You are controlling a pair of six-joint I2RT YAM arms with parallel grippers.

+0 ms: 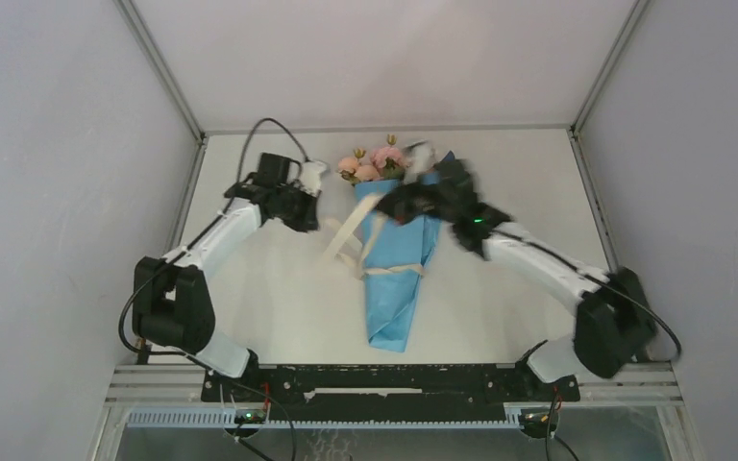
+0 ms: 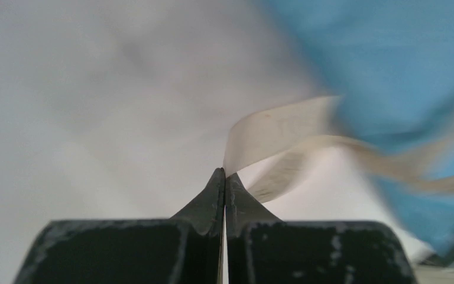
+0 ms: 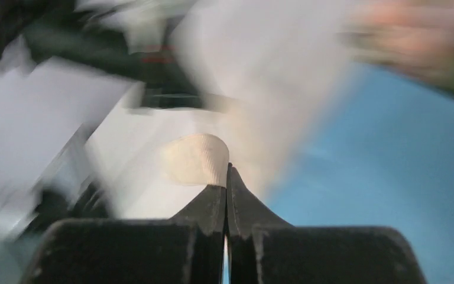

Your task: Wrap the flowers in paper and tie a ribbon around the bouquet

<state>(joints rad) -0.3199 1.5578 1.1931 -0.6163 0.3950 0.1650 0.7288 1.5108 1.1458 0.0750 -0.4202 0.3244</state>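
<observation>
The white table (image 1: 269, 288) is the biggest thing here. My two arms reach out over it from the near edge.

The bouquet (image 1: 399, 259) lies flat on the table, in the middle, between my arms. It is a long cone. Its pointy end faces my bases. Its wide end faces the far wall.

The paper (image 1: 396, 307) around it is light blue and has some folds and creases.

The flowers (image 1: 370, 165) poke out of the wide end. They are pink and cream, with a bit of green.

The ribbon (image 1: 349, 235) is thin, flat and cream. One part of it goes across the cone low down. From there, loose parts run up and to the left, onto the table beside the paper and over the upper part of the cone.

My left pincer (image 2: 224, 177) is just left of the bouquet, near its wide end. Its two fingers are pressed tight together, and a piece of the ribbon comes out from between the tips. It curls up and bends away toward the blue paper.

My right pincer (image 3: 227, 174) is over the top part of the cone, near the flowers. Its fingers are pressed tight together too, pinching a short curled end of ribbon. Blue paper shows below it. Both wrist views are blurry.
</observation>
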